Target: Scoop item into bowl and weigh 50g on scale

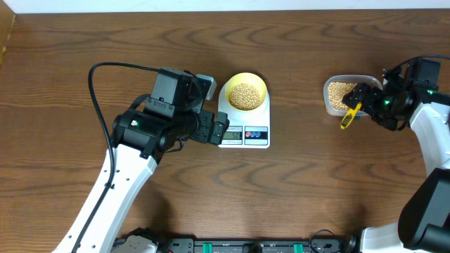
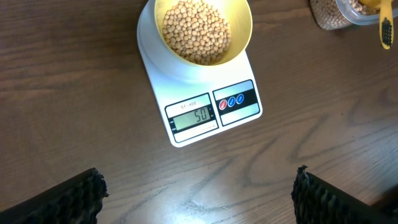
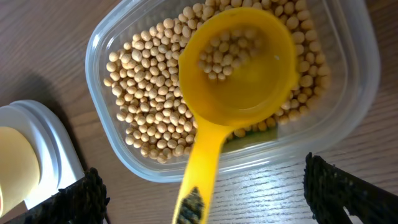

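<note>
- Where the beans (image 2: pixel 196 31) are heaped, we find them inside the pale yellow bowl (image 2: pixel 241 48), covering its floor.
- The bowl sits on the round top of the white scale (image 2: pixel 245 115), which stands on the wooden table (image 1: pixel 295 197).
- The display (image 2: pixel 194 116) on the scale's front reads 50, with the red and blue buttons just beside it.
- The left gripper (image 2: pixel 199 186) hovers over the table near the front of the scale, its jaws wide apart and holding nothing.
- Well apart to the right, a clear tub (image 3: pixel 351 81) holds more beans.
- A yellow scoop (image 3: pixel 239 68) lies in the tub with a few beans in its cup and its handle reaching over the near rim.
- The right gripper (image 3: pixel 205 186) hangs above the tub with its jaws spread. We see the scoop handle in the gap, touching neither finger.
</note>
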`<state>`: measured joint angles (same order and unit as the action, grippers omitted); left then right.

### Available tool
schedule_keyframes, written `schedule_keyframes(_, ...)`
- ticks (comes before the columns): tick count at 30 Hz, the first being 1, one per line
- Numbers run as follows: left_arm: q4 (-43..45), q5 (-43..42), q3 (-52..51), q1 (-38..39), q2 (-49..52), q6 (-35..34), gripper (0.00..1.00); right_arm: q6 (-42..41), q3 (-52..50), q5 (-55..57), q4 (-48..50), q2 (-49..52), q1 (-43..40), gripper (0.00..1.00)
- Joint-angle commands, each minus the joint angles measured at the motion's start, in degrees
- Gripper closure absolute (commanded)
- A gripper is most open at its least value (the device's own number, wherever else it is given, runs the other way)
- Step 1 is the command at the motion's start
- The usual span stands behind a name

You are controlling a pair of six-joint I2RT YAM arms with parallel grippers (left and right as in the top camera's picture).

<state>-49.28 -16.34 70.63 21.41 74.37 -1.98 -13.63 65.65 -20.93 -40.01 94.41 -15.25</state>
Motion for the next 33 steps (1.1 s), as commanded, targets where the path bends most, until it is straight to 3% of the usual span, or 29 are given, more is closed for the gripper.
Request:
schedule_keyframes(1, -0.1, 0.4, 1.6, -0.2, -0.5, -0.7, 0.02, -0.3, 1.0, 1.7, -0.2, -3.6, 0.3, 0.01)
schedule_keyframes(17, -0.1, 0.4, 1.6, -0.2, -0.5, -0.7, 0.02, 0.7, 1.0, 3.1, -3.4, -21.8, -0.8, 0.01)
schedule_keyframes(25, -0.1, 0.4, 1.6, -0.2, -0.5, -0.7, 0.02, 4.9, 1.0, 12.0, -15.2, -37.0, -1.4, 0.01)
schedule_keyframes(33, -0.1, 0.4, 1.6, -0.2, -0.5, -0.7, 0.02, 5.6, 1.0, 12.0, -23.2, -53.1, -1.3, 0.01)
